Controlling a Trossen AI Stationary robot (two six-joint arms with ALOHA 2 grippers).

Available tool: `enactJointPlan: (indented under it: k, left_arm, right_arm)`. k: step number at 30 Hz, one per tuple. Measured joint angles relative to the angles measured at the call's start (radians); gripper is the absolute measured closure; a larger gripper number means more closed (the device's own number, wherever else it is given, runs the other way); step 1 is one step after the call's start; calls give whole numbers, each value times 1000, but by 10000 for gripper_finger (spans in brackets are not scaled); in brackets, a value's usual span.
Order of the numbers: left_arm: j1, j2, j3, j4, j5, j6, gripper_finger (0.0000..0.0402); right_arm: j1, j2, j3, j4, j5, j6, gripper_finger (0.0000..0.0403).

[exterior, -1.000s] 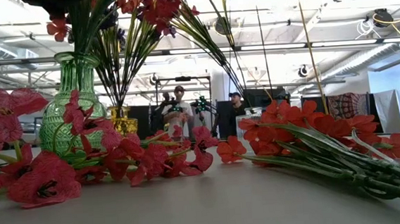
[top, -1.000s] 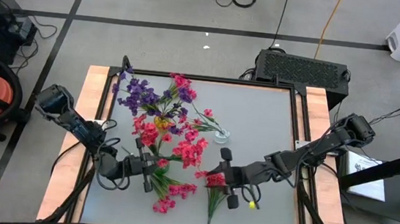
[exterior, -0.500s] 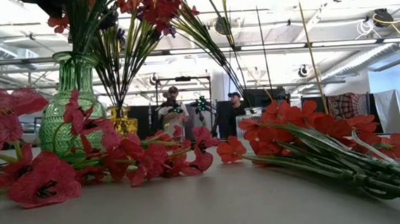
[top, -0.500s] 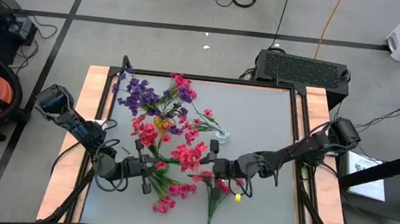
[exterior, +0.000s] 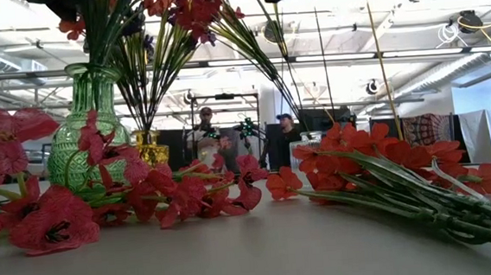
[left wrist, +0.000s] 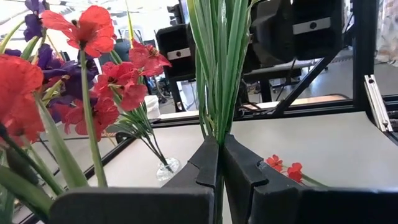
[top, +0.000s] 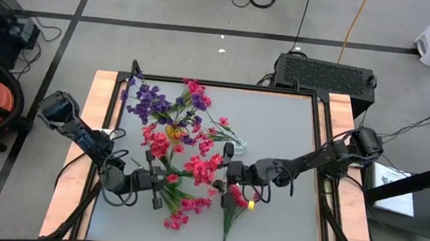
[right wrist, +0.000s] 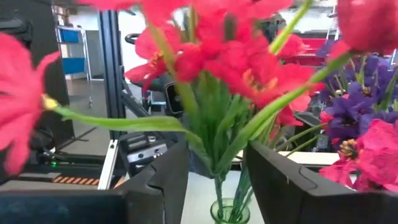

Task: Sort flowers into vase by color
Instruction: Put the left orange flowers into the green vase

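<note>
Pink-red and purple flowers [top: 153,103] stand in a green glass vase [exterior: 88,122] and a small amber vase [exterior: 151,148] on the table's far left. A small clear vase [top: 238,146] holds one sprig. Loose pink-red sprigs [top: 203,165] lie on their sides mid-table, and others [exterior: 386,167] show in the low view. My left gripper [top: 158,181] is shut on a sprig's green stems near the left side. My right gripper [top: 227,171] is open at the blossoms standing in the green vase, just near of the clear vase [right wrist: 227,211]. Leaves and stems show between its fingers. My left gripper pinches a bundle of thin green stems [left wrist: 219,134] between its two fingers. The fingers lie level, coming from the table's left, across the stems. The stems stand upright out of the hold. Whether the sprig's lower end rests on the table does not show.
More pink-red blossoms [top: 187,205] and one long green stem [top: 227,224] lie near the table's near edge. The table's right half [top: 294,120] holds my right arm, the small clear vase and the long-stemmed sprig. A black box [top: 326,74] sits beyond the far edge. People stand in the room behind.
My right gripper has moved toward the table's left and far edge, from over the long-stemmed sprig up to the blossoms standing in the green vase. The flowers lie as before.
</note>
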State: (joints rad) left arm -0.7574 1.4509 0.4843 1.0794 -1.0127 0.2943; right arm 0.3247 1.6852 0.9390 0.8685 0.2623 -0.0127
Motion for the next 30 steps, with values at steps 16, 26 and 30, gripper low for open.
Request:
enactJointPlan:
  k: [16,26,30]
  left_arm:
    - [31,0,0,-16,59,-2,386]
    - [20,0,0,-24,61,-2,386]
    - [0,0,2,-21,43,-2,386]
  right_arm:
    - [-9,15,66,23,-91,0,248]
    - [-19,146,185,8,-107,-22,325]
    - [-19,146,205,-16,-103,-55,389]
